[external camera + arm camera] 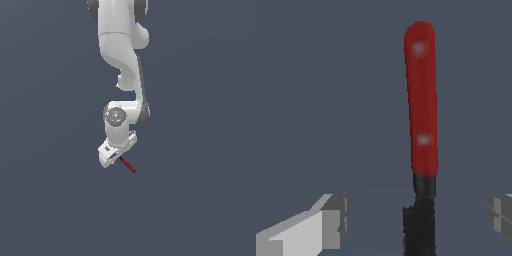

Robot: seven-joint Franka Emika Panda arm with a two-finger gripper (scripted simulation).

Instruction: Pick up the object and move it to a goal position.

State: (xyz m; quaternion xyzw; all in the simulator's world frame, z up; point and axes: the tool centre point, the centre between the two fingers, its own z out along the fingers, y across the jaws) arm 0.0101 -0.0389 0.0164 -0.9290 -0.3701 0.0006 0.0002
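Gripper (111, 156) sits low over the knife (127, 166), which lies flat on the surface (200, 200), red handle pointing to approx 4 o'clock from the hand in exterior view. Wrist view: fingers (326, 222) spread wide, nothing gripped; black blade half between them, about as near one finger as the other, handle (421, 95) sticking out past them. Risks: knife is thin, so closing off-centre could nudge or spin it; pinching the blade only, it may tilt once lifted.

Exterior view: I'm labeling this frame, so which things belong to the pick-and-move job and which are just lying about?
Job:
- knife, black blade, red handle
- gripper, jaws apart on either side of the blade

Lying about:
- nothing else visible; only the plain gray surface
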